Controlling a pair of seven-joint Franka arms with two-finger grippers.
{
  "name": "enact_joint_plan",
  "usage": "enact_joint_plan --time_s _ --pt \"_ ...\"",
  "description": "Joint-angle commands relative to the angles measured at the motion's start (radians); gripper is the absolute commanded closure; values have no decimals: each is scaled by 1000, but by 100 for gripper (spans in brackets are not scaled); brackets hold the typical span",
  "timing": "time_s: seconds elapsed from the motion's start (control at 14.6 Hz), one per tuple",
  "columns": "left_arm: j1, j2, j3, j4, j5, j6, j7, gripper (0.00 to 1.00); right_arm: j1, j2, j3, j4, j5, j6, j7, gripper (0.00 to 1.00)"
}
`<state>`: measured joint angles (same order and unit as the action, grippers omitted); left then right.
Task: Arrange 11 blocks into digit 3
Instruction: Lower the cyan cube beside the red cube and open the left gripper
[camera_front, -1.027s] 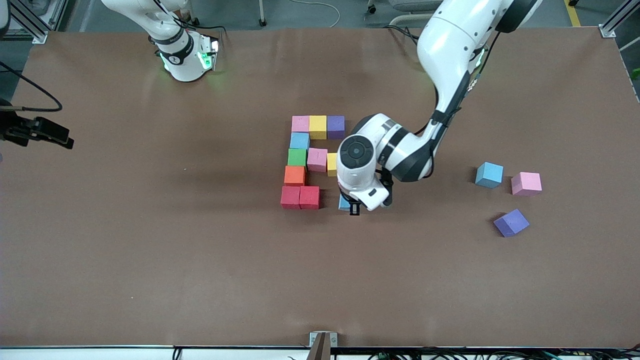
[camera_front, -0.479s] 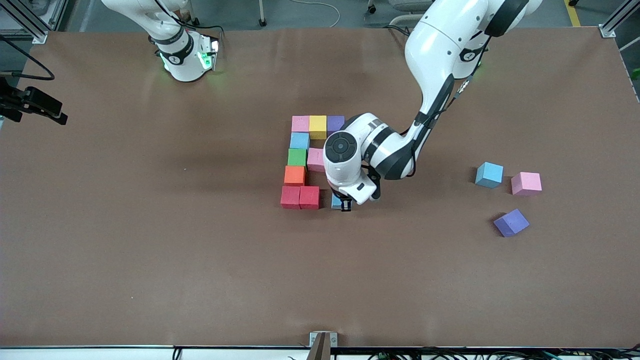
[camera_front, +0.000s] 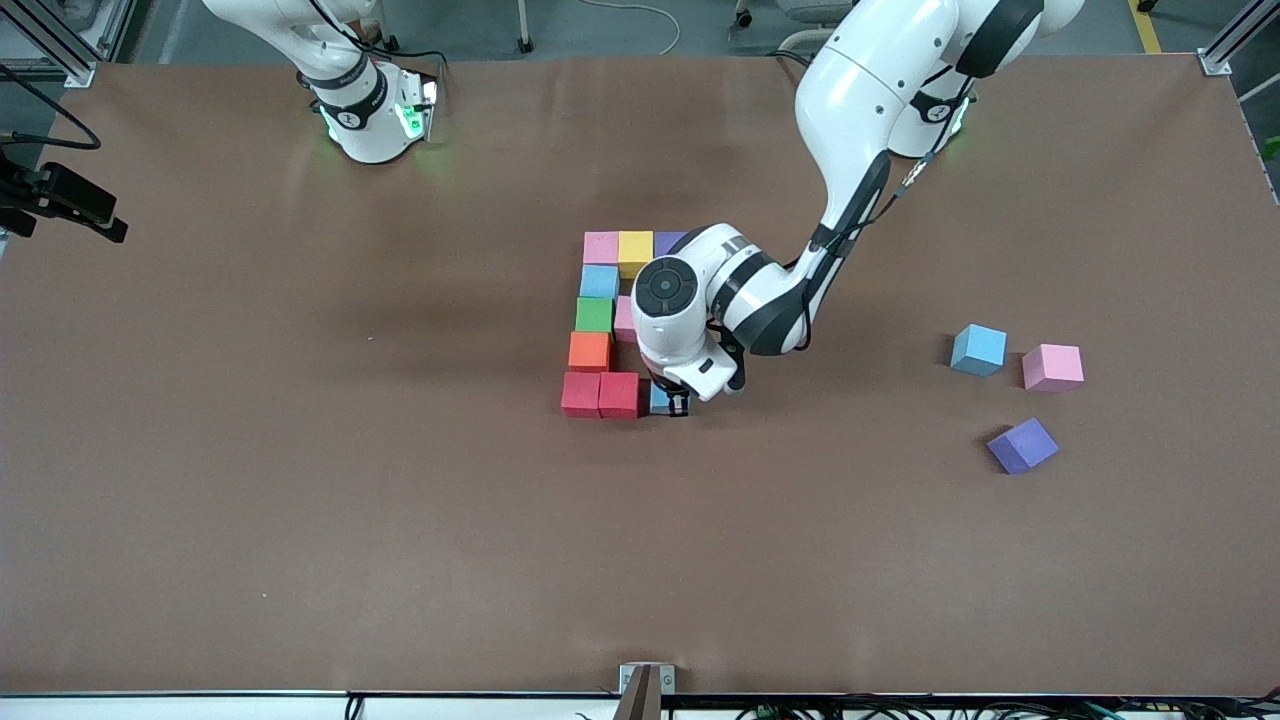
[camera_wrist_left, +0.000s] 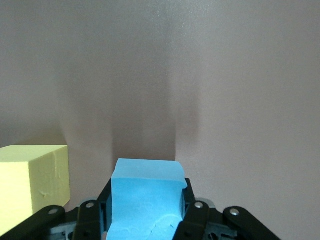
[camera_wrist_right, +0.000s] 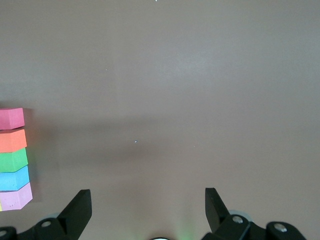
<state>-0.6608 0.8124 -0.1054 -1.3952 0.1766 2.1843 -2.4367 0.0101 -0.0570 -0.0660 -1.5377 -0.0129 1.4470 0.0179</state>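
The digit 3 is a partial figure of touching blocks in the front view: pink (camera_front: 601, 247), yellow (camera_front: 635, 252) and purple (camera_front: 672, 240) in the top bar, then light blue (camera_front: 599, 281), green (camera_front: 594, 314), orange (camera_front: 589, 351) and two red blocks (camera_front: 600, 394). A pink block (camera_front: 624, 320) beside the green one is partly hidden by the left arm. My left gripper (camera_front: 672, 403) is shut on a light blue block (camera_wrist_left: 145, 192), low at the table beside the second red block. A yellow block (camera_wrist_left: 32, 185) shows beside it. My right gripper (camera_wrist_right: 147, 200) is open and empty and waits over the right arm's end of the table (camera_front: 105, 222).
Three loose blocks lie toward the left arm's end of the table: light blue (camera_front: 978, 349), pink (camera_front: 1052, 367) and purple (camera_front: 1022, 445). The right wrist view shows the figure's column of blocks (camera_wrist_right: 13, 160) far off across bare brown table (camera_wrist_right: 165, 100).
My left gripper has carried the light blue block toward the red blocks, closing the gap beside them. The right gripper has drifted slightly away from the front camera.
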Motion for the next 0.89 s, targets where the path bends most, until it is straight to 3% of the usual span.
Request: enact_joint_plan --time_s 0.0,0.82 --pt "-25 17 18 18 26 14 -28 78 -4 -41 -2 -42 36 12 -13 0" --pt "-66 65 49 53 26 60 -64 77 2 -43 8 -38 25 -17 -73 0"
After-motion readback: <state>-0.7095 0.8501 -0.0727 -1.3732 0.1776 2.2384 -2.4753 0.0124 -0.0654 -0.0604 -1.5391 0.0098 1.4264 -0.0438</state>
